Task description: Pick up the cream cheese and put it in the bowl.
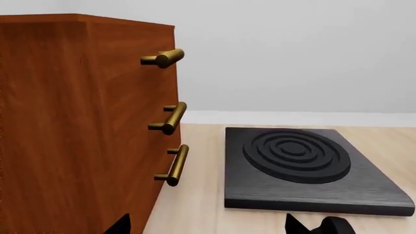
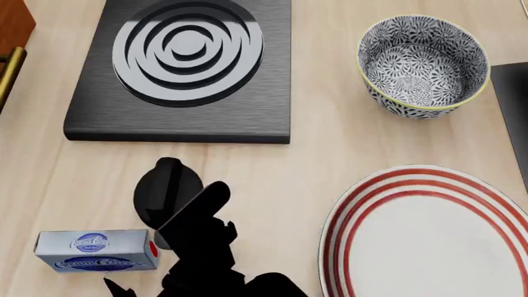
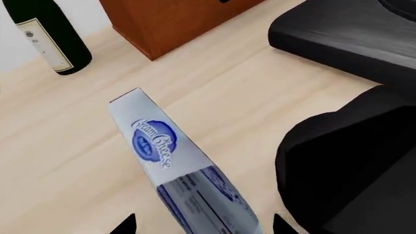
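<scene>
The cream cheese [image 2: 97, 249] is a silvery-grey box with a blue oval label, lying flat on the wooden table at the near left, its red dot facing right. In the right wrist view the box [image 3: 175, 161] lies lengthwise between the wide-apart fingertips of my right gripper [image 3: 201, 225], which is open and not touching it. In the head view that gripper [image 2: 140, 263] sits over the box's right end. The black-and-white floral bowl [image 2: 422, 62] stands empty at the far right. My left gripper [image 1: 208, 225] is open and empty, out of the head view, facing the cabinet and the stove [image 2: 168, 167].
A black stove plate [image 2: 177, 68] with grey rings lies at the far left, a white plate [image 2: 429, 235] with red rings at the near right. A wooden cabinet [image 1: 78, 122] with brass handles stands left. A dark bottle [image 3: 46, 36] stands beyond it. A black object stands close beside the box.
</scene>
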Robot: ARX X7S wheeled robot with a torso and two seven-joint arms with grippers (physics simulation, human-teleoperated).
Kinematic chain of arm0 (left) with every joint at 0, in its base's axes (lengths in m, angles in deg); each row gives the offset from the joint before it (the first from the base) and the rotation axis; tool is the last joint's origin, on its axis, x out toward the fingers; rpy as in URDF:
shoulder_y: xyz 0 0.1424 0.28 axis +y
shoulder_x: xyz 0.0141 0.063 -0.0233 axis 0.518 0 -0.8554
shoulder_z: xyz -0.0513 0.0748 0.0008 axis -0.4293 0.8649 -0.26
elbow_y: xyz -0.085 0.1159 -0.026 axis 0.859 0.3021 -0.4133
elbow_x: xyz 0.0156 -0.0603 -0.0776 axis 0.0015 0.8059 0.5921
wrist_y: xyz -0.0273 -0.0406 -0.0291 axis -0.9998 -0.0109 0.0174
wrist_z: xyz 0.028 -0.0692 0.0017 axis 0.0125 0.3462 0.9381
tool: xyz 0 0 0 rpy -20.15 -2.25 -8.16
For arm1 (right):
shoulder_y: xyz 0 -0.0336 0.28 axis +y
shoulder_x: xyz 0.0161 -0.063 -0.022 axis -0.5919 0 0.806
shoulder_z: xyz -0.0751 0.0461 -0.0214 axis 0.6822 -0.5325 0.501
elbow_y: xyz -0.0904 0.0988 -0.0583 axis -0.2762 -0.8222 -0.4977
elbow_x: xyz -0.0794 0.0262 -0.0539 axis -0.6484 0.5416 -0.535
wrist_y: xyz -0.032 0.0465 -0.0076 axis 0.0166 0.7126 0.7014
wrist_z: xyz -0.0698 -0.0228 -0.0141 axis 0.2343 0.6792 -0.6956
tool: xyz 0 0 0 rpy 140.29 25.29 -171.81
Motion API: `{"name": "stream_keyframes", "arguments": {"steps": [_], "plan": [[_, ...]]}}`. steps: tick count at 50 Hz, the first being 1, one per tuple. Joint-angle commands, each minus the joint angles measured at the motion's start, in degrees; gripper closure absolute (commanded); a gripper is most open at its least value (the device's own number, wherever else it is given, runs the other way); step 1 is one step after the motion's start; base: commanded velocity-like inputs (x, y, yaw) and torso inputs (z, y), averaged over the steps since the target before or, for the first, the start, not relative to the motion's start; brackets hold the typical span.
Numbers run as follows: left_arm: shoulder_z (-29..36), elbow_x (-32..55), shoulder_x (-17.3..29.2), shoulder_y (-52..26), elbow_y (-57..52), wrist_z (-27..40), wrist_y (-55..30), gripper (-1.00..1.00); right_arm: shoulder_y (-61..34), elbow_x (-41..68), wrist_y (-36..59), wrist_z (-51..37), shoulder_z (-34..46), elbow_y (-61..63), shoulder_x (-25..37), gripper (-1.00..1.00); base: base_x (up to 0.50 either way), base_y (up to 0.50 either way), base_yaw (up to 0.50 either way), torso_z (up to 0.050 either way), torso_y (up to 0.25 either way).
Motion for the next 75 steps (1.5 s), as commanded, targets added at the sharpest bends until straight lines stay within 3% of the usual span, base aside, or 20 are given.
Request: {"name": "stream_keyframes", "arguments": {"steps": [1, 2, 21, 46, 75], "plan": [[-0.1, 0.1, 0.0, 0.2, 0.2, 0.0, 0.3, -1.0, 0.0, -0.4, -0.8, 0.1, 1.3, -0.6, -0.1, -1.0, 0.0, 0.0, 0.0, 0.0, 0.0], [-0.1, 0.1, 0.1, 0.2, 0.1, 0.0, 0.3, -1.0, 0.0, -0.5, -0.9, 0.2, 1.5, -0.7, -0.1, 1.0, 0.0, 0.0, 0.0, 0.0, 0.0], [-1.1, 0.9, 0.4, 0.5, -0.1, 0.5, 0.5, -1.0, 0.4, -1.0, -1.2, -0.6, 3.2, 0.2, 0.5, 1.0, 0.0, 0.0, 0.0, 0.0, 0.0], [-2.1, 1.4, 1.0, 1.5, -2.2, 2.0, -0.1, -1.0, 3.8, 4.2, 1.3, -6.4, -1.9, 19.3, 6.4, 1.0, 0.0, 0.0, 0.0, 0.0, 0.0], [-1.0, 1.2, 1.3, 1.3, -2.5, 2.4, -0.2, -1.0, 4.7, 11.2, 4.8, -11.9, -8.2, 31.9, 10.2, 1.0, 0.0, 0.0, 0.0, 0.0, 0.0]]}}
